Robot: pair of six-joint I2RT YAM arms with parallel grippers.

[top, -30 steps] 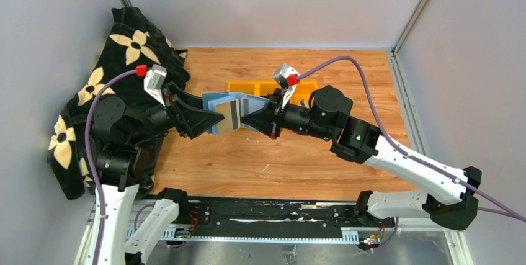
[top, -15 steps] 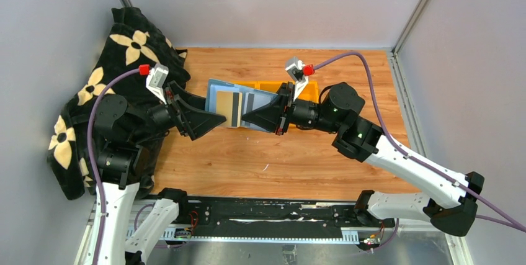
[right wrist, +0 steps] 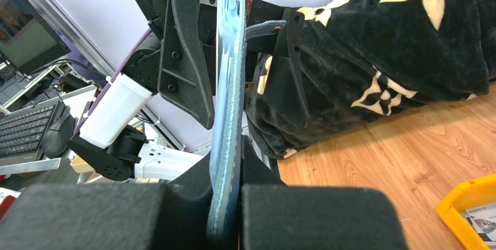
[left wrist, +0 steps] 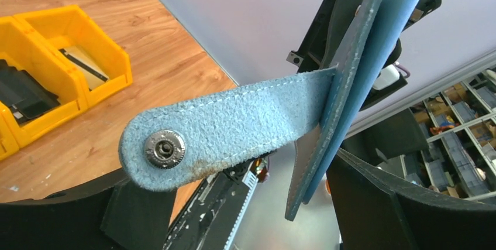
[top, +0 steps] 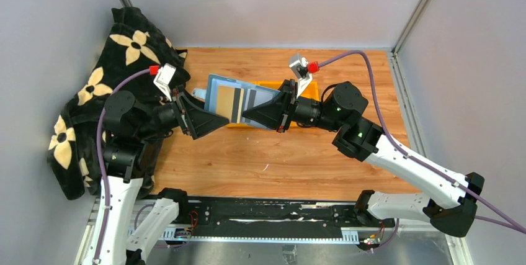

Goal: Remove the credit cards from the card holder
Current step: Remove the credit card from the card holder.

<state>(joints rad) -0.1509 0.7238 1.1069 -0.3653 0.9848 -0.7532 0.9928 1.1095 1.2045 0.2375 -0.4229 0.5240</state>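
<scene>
So the right fingers are clamped tight on the right side of the teal-blue suede folding card holder, keeping it open above the wooden surface. The left fingers are spread wide around its left edge with nothing in them, probably lining up on the tan striped plastic credit card.

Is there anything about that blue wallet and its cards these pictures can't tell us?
Card count: both wrist views see the card holder edge-on; the top view shows only the credit cards on top.
Card printing: too small in the top view.
Full contents of the yellow bins: partly cut off by the left wrist view's edge; from above, the holder and right arm cover them.
</scene>
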